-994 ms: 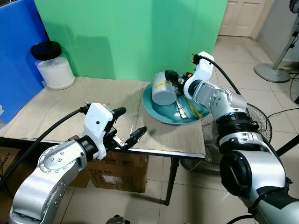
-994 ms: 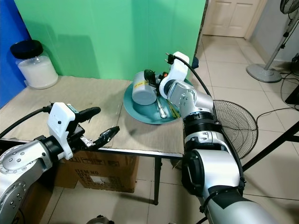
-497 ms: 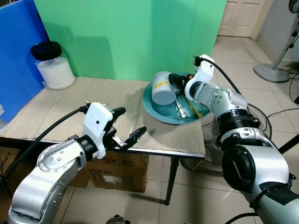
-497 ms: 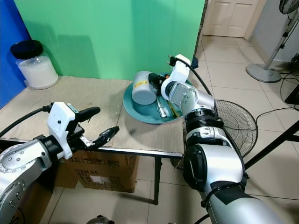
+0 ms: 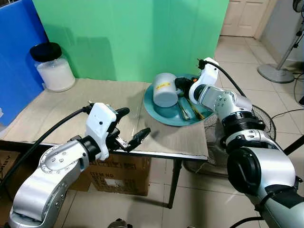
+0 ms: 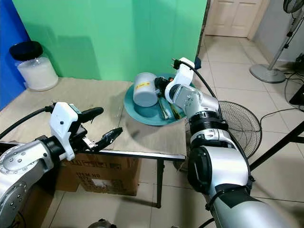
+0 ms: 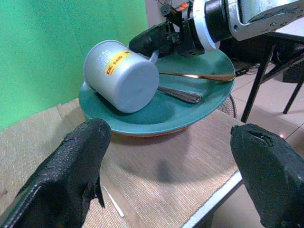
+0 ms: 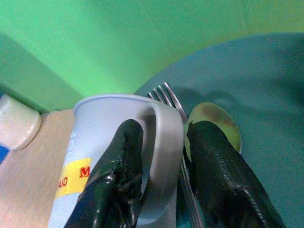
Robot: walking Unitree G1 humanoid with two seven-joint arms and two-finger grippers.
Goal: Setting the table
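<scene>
The right gripper is held open around the handle of the pale blue mug (image 5: 165, 90), one black finger (image 8: 118, 175) being placed inside the handle loop and the other outside it. The mug is seen lying on its side, resting in the 9 o'clock portion of the teal plate (image 5: 167, 117); a yellow label with red lettering is carried on its side. A fork (image 8: 173, 102) and a spoon (image 8: 213, 121) are laid on the plate just beside the mug handle, toward 3 o'clock. The plate is located on the tan woven mat (image 5: 71, 107) covering the table (image 5: 180, 156), near the table's 3 o'clock edge. The left gripper (image 5: 128, 127) is held low over the table's 6 o'clock edge with its fingers spread wide apart and nothing between them, well apart from the plate and pointed toward it. A glass jar (image 5: 52, 66) with a black lid and white contents is stood at the 10 o'clock corner of the table, against the blue panel (image 5: 14, 57). A green backdrop (image 5: 128, 33) is set up along the 12 o'clock side.
</scene>
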